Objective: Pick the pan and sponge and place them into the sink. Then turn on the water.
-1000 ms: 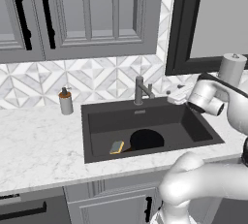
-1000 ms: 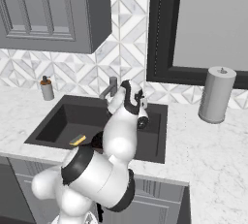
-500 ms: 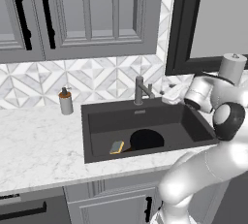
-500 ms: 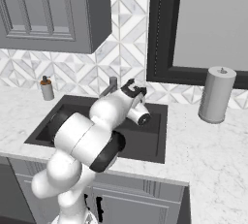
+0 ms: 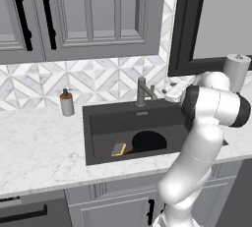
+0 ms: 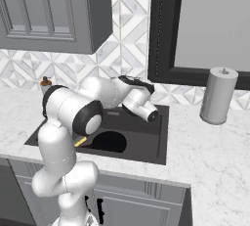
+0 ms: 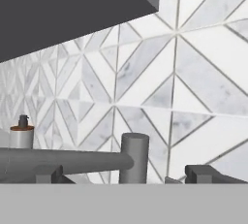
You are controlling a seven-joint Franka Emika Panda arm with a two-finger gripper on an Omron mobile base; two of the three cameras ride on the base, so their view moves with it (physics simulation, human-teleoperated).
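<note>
Since a second ago the arm has swung its elbow round and carried the gripper (image 7: 124, 177) back toward the wall behind the basin, so its hand now sits close to the faucet (image 5: 143, 92); the sponge and pan lie where they were. Nearest me, the marble table (image 5: 39, 152) runs along the front, and the sink (image 5: 103, 123) is set into it. Down in the sink the sponge (image 5: 118, 149) rests on the floor toward the front left, close to the rim of the pan (image 5: 147, 141), which lies flat just to its right. From the right base view the pan (image 6: 110, 142) shows as a dark round shape under the arm. Behind the basin, the gripper has its jaws spread wide with nothing between them, and in the hand view the faucet's upright post (image 7: 134, 157) stands between the two tips, its spout running off to the left. No stream falls from the spout. Farther back, a soap dispenser (image 5: 66, 103) stands on the table left of the sink, and a paper towel roll (image 6: 218, 95) stands well off to the right, against the tiled wall (image 5: 98, 81).
</note>
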